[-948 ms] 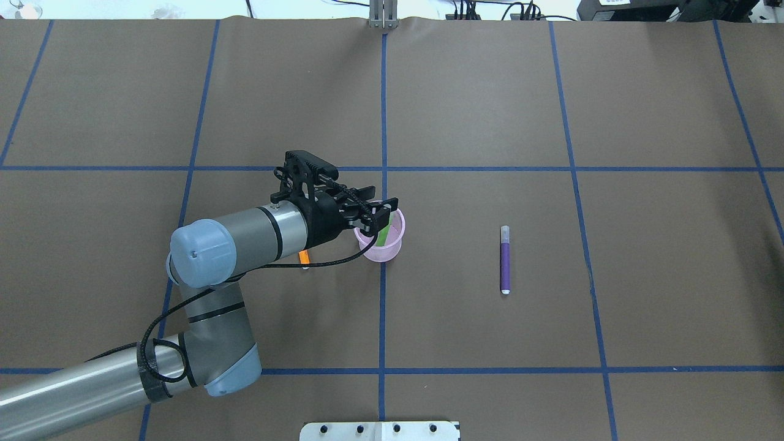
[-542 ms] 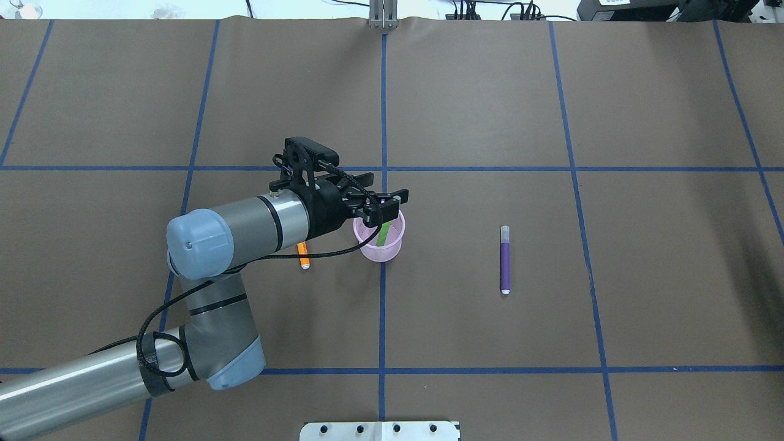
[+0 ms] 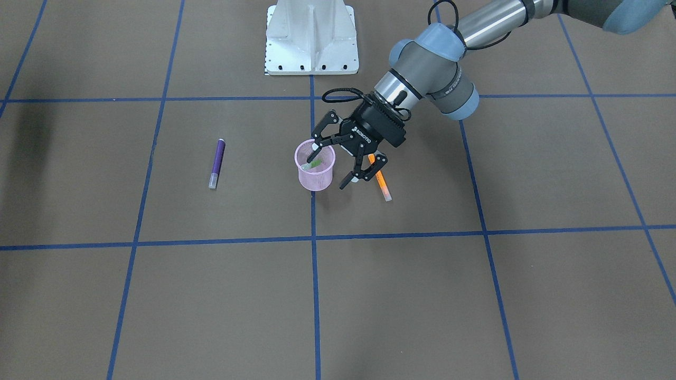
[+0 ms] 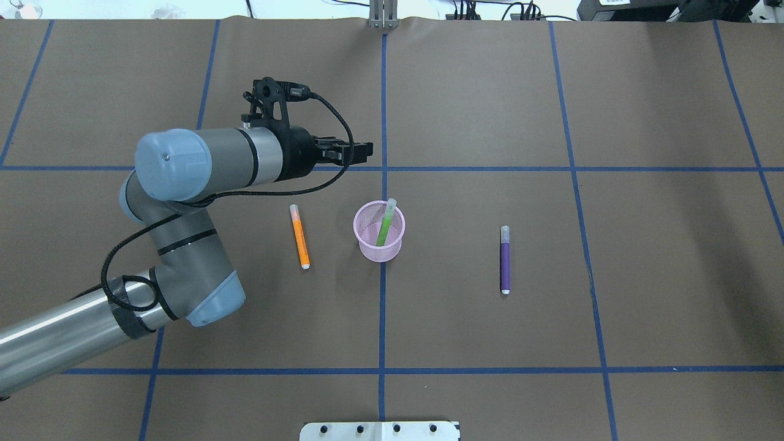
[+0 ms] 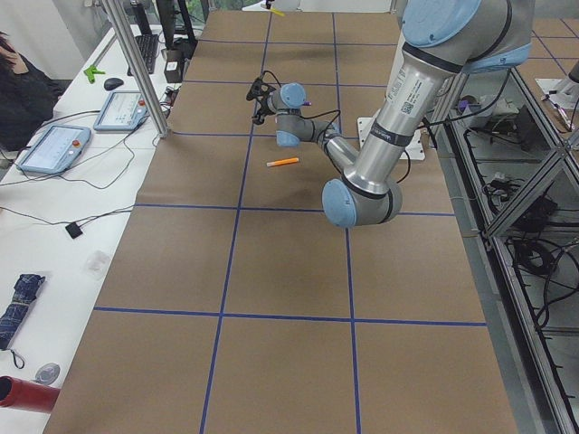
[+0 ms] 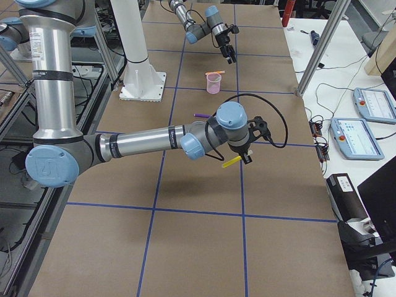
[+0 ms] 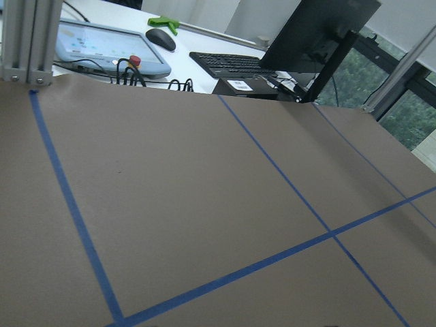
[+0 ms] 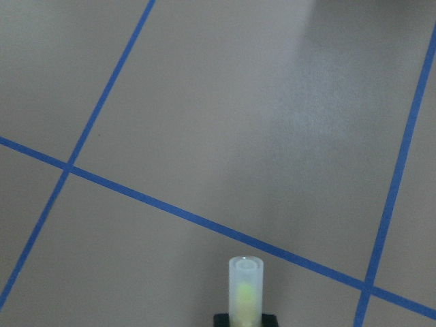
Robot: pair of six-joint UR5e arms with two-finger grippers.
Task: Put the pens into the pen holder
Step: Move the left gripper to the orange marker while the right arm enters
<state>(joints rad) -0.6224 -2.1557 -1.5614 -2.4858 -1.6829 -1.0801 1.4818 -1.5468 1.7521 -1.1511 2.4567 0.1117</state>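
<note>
The pink mesh pen holder (image 4: pixel 380 252) stands at mid-table with the green pen (image 4: pixel 384 226) leaning inside it. The orange pen (image 4: pixel 299 237) lies to its left and the purple pen (image 4: pixel 505 260) to its right. My left gripper (image 4: pixel 366 149) is open and empty; the overhead view shows it raised behind and left of the holder. The front view shows it (image 3: pixel 327 171) close beside the holder (image 3: pixel 316 179). My right gripper (image 6: pixel 242 158) is outside the overhead view and holds a yellow-green pen (image 8: pixel 245 289) above the table.
The table is covered in brown paper with a blue tape grid. The robot's white base plate (image 4: pixel 380 430) sits at the near edge. Control tablets (image 6: pixel 362 105) and cables lie on a side bench beyond the table.
My left gripper let go of the green pen, which now stands in the holder. The gripper then rose and drew back to the left, uncovering the orange pen.
</note>
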